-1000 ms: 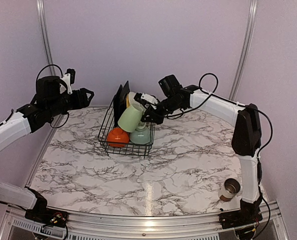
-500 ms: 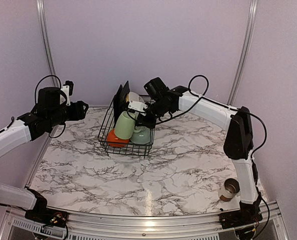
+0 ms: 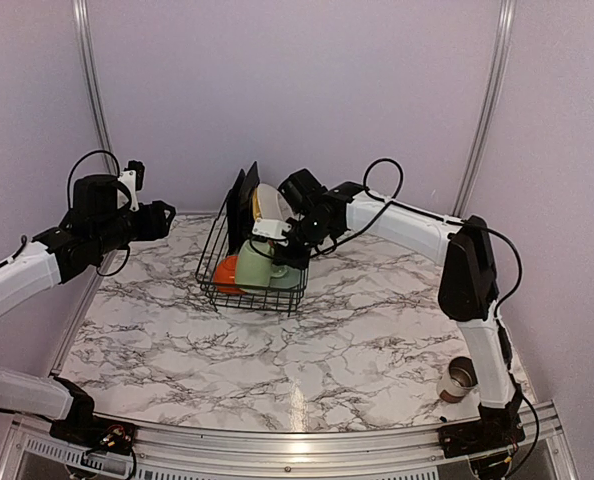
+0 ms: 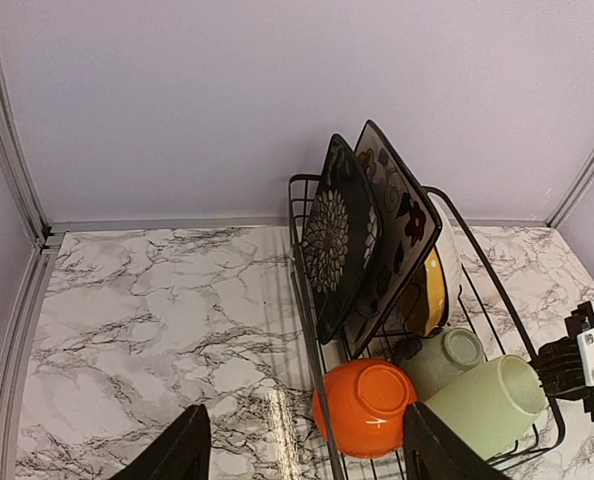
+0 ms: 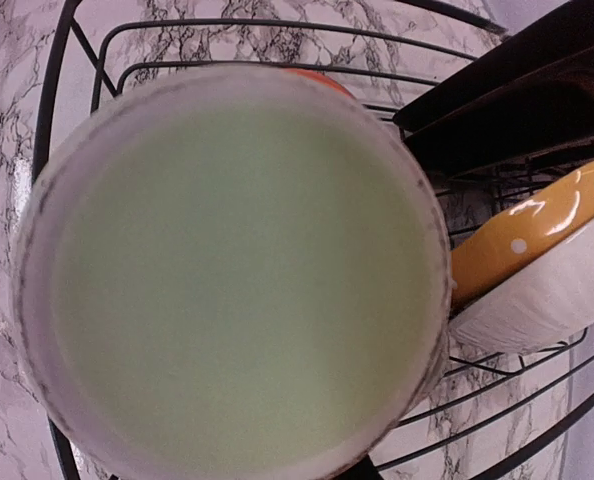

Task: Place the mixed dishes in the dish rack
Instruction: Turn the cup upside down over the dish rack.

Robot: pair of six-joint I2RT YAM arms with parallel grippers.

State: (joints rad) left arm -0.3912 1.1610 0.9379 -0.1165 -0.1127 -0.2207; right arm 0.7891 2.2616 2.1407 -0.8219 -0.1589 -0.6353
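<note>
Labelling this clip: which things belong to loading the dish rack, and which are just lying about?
Part of the job: black wire dish rack; two black square flowered plates; yellow dotted round plate; white ribbed bowl; orange upturned bowl; large pale green mug; smaller pale green upturned bowl; small grey-brown cup out on the table.
Just there: marble-patterned table top; lilac back wall.

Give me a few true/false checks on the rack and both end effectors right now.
1. The right end effector grips the pale green mug in the black wire dish rack. True.
2. The left end effector holds a plate. False: it is open and empty, left of the rack.
3. The black square flowered plates lie flat. False: they stand upright in the rack.
4. The small grey-brown cup sits on the marble table, outside the rack. True.
</note>
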